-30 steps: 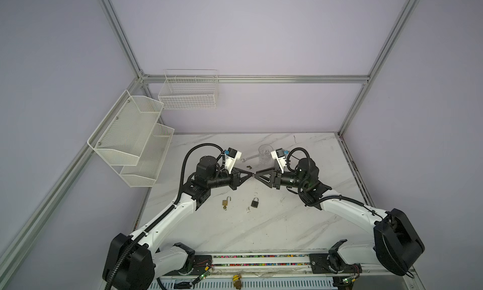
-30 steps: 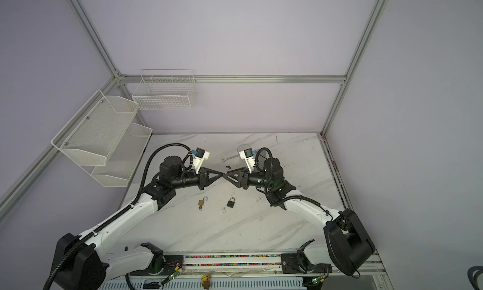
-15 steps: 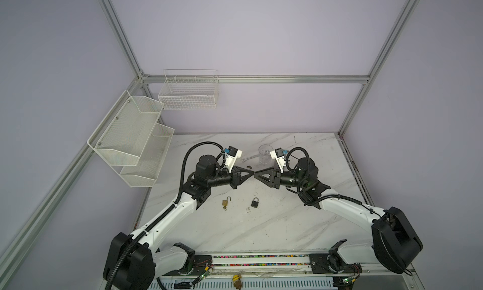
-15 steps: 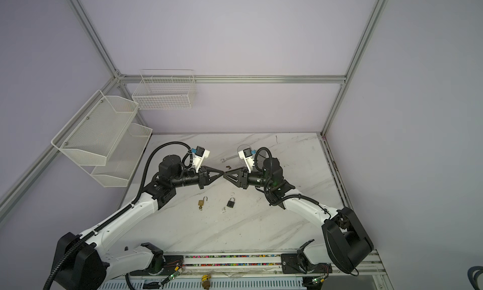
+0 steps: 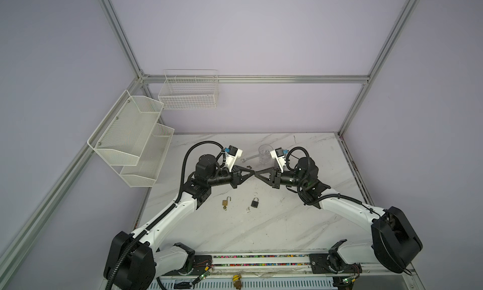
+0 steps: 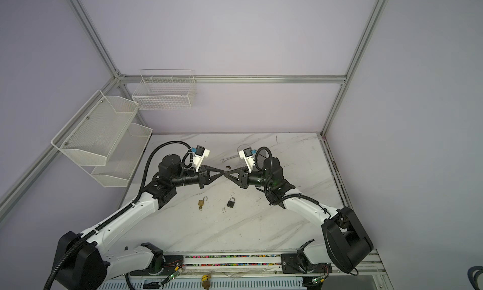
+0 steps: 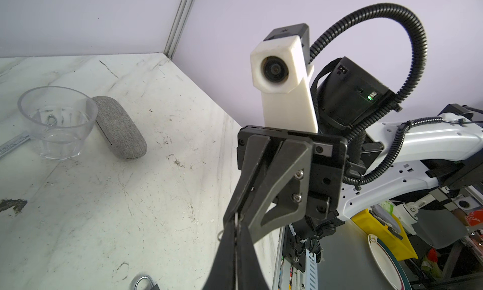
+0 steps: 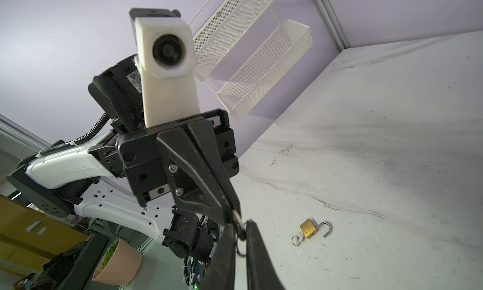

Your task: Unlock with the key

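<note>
Handover is what this moment shows. Left jaws are clamped shut on the key (image 8: 237,219), as they were a second ago, and hold it in the air well above the worktop (image 5: 261,231). Right jaws meet them tip to tip. A second ago they stood partly apart, and since then they have drawn in almost all the way. In the left wrist view their fingers (image 7: 285,171) converge onto the thin metal that sticks out past the left tips. In the right wrist view the key's end sits between them. The key is therefore between the two sets of jaws, held by the left, though whether the right jaws have shut on it yet, and how firmly, cannot be told.

For the task, this looks like a regrasp that passes the key to the right jaws for a better hold before it goes to a lock. The left jaws should let go only once the right grip is sure, or the key will drop.

Below the jaws on the worktop lie two locks, neither of them touched. The brass lock (image 5: 226,203), a little to the left, already has its shackle swung open. The black lock (image 5: 255,203), almost straight beneath the meeting tips, has its shackle closed and is probably the one left to open.
</note>
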Robot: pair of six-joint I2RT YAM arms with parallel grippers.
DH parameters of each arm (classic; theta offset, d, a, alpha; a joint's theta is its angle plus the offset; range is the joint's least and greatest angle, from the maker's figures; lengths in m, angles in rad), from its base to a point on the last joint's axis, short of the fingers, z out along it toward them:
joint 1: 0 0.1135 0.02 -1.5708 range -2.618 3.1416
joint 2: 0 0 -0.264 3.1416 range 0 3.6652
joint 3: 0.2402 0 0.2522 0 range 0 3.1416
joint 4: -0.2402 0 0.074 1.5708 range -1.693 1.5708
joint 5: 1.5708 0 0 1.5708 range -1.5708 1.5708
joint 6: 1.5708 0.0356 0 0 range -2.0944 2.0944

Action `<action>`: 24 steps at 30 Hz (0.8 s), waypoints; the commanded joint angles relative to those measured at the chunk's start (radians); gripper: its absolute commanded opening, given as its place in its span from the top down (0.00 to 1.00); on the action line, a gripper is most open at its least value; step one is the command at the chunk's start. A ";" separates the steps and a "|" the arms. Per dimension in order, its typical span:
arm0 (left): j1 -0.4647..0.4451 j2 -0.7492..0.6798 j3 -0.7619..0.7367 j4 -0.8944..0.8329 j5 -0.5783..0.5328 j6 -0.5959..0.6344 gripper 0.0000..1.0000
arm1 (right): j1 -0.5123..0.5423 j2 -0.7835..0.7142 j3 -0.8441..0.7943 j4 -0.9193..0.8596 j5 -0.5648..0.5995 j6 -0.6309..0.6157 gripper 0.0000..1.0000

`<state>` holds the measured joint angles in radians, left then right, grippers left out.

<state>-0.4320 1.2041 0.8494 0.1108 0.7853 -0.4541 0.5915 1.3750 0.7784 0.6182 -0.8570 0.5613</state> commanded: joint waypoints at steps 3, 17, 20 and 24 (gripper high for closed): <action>0.004 0.005 0.108 0.036 0.043 -0.014 1.00 | -0.002 0.028 0.031 0.041 -0.016 -0.003 0.94; 0.004 0.005 0.121 0.017 0.022 -0.009 0.83 | -0.004 0.012 0.018 0.044 0.025 0.055 1.00; 0.004 -0.012 0.108 0.030 0.004 -0.027 0.68 | -0.005 0.004 0.011 0.048 0.041 0.084 1.00; 0.004 -0.035 0.054 0.116 -0.051 -0.115 0.57 | -0.005 0.004 -0.016 0.132 0.051 0.175 1.00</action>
<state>-0.4267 1.2076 0.8661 0.1287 0.7670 -0.5045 0.5861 1.3949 0.7776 0.6556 -0.8242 0.6598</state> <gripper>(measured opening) 0.422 0.050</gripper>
